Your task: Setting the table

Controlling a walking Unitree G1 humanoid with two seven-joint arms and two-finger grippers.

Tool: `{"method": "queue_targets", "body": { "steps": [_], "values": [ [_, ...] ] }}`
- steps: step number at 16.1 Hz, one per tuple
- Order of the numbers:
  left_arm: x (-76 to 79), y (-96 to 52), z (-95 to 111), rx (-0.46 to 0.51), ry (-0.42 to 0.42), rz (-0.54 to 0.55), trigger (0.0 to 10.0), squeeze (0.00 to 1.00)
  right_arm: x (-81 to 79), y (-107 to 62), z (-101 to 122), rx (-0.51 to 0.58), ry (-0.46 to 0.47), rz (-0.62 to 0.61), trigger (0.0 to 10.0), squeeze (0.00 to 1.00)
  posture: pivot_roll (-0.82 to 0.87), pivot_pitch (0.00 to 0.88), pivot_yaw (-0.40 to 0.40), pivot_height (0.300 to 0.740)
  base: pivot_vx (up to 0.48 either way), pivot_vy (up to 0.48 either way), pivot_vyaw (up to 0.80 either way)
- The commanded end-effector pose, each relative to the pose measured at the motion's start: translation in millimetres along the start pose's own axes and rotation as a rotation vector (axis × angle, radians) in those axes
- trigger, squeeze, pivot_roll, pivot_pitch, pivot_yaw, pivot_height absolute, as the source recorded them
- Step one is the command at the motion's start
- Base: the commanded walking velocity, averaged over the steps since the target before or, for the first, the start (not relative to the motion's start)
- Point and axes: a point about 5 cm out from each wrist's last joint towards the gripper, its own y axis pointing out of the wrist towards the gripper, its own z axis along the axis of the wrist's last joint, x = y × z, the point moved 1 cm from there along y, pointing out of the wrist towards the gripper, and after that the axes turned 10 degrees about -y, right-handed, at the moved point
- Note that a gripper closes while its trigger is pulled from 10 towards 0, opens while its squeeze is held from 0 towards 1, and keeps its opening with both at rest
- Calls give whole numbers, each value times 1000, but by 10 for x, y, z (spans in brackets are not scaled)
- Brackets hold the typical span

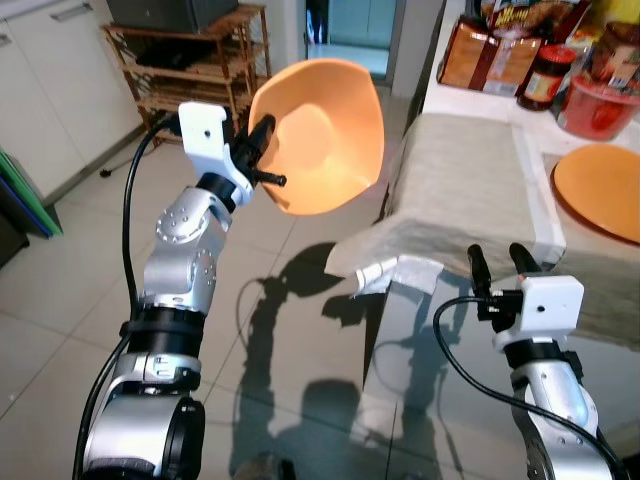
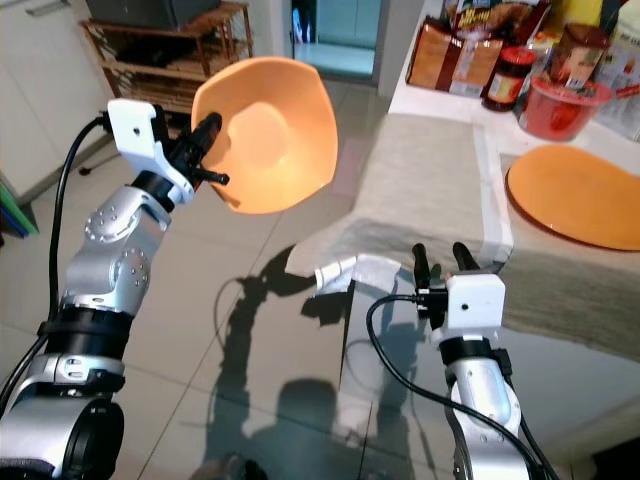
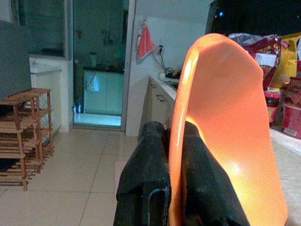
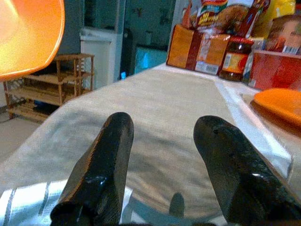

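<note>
The orange bowl [image 1: 325, 135] is up in the air over the tiled floor [image 1: 60, 330], well short of the worktop [image 1: 470, 180], tipped on its side so its hollow faces the camera. The left tool [image 1: 262, 150] holds it only by the rim — in the left wrist view its two black fingers [image 3: 143, 181] are pinched on either side of the thin edge, with the whole body of the bowl standing out beyond them. That is the weak point, to my mind: a grip on one edge leaves the bowl's weight to lever against the fingers, so a quick swing toward the worktop could make it pivot or slip out and drop to the tiles. The worktop is covered by a pale cloth [image 1: 455, 215] that hangs off the near corner in a loose fold; a bowl brought in low could catch that fold and drag the cloth, and with it the orange plate [image 1: 600, 190]. The right tool [image 1: 500, 262] hovers low at the cloth's near edge with fingers spread wide and nothing between them — close enough to snag the cloth itself.
</note>
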Motion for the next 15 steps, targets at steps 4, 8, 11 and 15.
{"method": "queue_targets", "body": {
  "steps": [4,8,11,15],
  "values": [
    [51,40,99,33,-6,-22,0,0,4,-1,0,2,-8,5,10000,0,-44,0,38,722,-228,0,0],
    [59,45,88,28,-11,-29,0,0,-5,-15,-15,-4,-9,9,10000,0,-45,0,37,722,0,0,0],
    [63,47,92,30,-11,-31,0,0,-9,-17,-17,-6,-9,10,10000,0,-45,0,37,722,0,0,0],
    [100,52,90,28,-16,-56,0,0,-10,-19,-22,-7,-10,10,10000,0,-46,0,39,722,0,0,0]
  ]
}}
